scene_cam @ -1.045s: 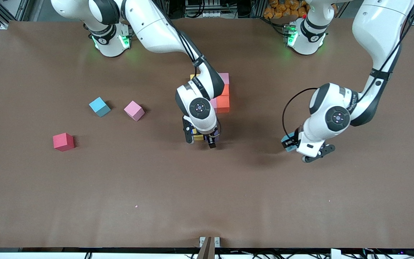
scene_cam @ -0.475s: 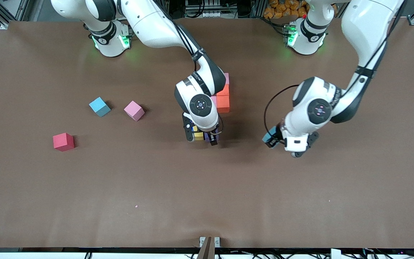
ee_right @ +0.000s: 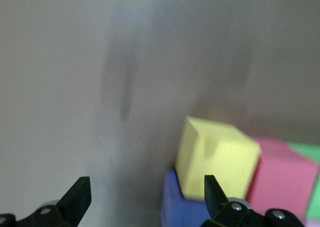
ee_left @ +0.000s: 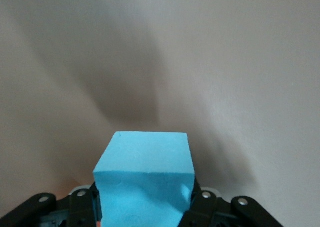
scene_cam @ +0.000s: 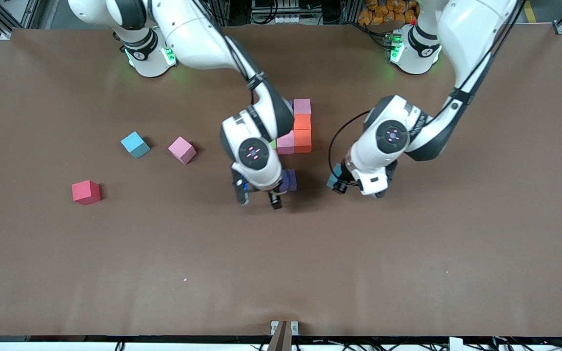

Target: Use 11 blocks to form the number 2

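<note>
Right pincer (scene_cam: 257, 197): hangs well above the desk (scene_cam: 281, 263) at mid-desk, over the near end of the block cluster, fingers (ee_right: 75, 199) spread apart and empty. In the right wrist view a yellow block (ee_right: 216, 158) sits beside a blue-purple block (ee_right: 172, 207), with a pink block (ee_right: 282, 174) and a green edge (ee_right: 307, 152) next to them; whether the yellow one rests on the blue-purple one or merely beside it cannot be told.

Left pincer (scene_cam: 338, 181): over bare desk just beside the cluster, toward the left arm's end, clamped on a light blue block (ee_left: 145, 179). In the left wrist view the block fills the space between the fingers (ee_left: 200, 202), with only plain desk under it.

Red block (scene_cam: 86, 192): loose, toward the right arm's end, nearest the front camera of the loose blocks.

Purple block (scene_cam: 289, 179): the near corner of the cluster, partly covered by the right wrist.

Second pink block (scene_cam: 182, 149) and second light blue block (scene_cam: 135, 145): loose, near each other but apart, farther from the camera than the red one, between it and the cluster.

Cluster (unfinished number 2): a pink block (scene_cam: 286, 143) touches two orange blocks (scene_cam: 302, 140) (scene_cam: 302, 122) set in a line running away from the camera; another pink block (scene_cam: 302, 106) ends that line at its farthest point. The right arm hides the rest of the cluster.
</note>
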Tool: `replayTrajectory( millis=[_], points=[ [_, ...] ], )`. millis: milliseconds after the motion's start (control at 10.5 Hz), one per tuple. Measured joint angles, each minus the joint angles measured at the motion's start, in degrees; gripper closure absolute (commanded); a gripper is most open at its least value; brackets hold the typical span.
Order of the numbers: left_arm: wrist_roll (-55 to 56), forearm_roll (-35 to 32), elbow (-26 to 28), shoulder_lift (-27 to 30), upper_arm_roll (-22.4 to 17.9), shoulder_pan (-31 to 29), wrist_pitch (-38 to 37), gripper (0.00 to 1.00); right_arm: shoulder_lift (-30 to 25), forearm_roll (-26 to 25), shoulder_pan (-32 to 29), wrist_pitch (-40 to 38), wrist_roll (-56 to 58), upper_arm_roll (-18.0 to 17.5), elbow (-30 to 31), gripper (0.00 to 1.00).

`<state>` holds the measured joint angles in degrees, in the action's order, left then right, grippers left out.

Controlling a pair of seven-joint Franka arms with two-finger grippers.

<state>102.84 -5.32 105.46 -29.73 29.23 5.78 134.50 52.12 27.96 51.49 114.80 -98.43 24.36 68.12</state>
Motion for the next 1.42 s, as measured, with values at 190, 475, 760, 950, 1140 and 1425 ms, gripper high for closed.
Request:
replayTrajectory(
  millis=[190, 475, 760, 950, 1140, 1425],
  points=[
    [5.53, 0.00, -0.05, -1.74, -0.14, 2.43, 3.08, 0.68, -0.45, 0.00, -4.32, -0.24, 9.48, 1.77, -0.07, 0.00],
    [8.12, -0.01, -0.13, -4.78, -0.32, 3.22, 5.99, 0.68, -1.48, -0.01, -10.62, -2.79, 23.63, 4.74, -0.21, 0.00],
    [13.26, -3.55, -0.43, -7.12, -2.54, 6.46, 7.09, 0.68, -2.07, 0.14, -14.41, -8.41, 41.53, 11.39, -0.23, 0.00],
    [17.94, -5.37, -2.26, -8.47, -4.95, 9.76, 7.35, 0.68, -2.15, 0.14, -16.17, -11.33, 51.48, 13.60, -0.23, 0.00],
    [20.08, -5.52, -4.16, -9.29, -5.54, 10.35, 7.35, 0.68, -2.53, 0.15, -16.06, -15.41, 62.33, 15.52, -0.40, 0.00],
    [23.15, -5.57, -4.53, -9.69, -6.64, 11.98, 7.35, 0.68, -5.53, 0.14, -17.98, -24.28, 83.01, 17.26, -0.28, 0.00]
  ],
)
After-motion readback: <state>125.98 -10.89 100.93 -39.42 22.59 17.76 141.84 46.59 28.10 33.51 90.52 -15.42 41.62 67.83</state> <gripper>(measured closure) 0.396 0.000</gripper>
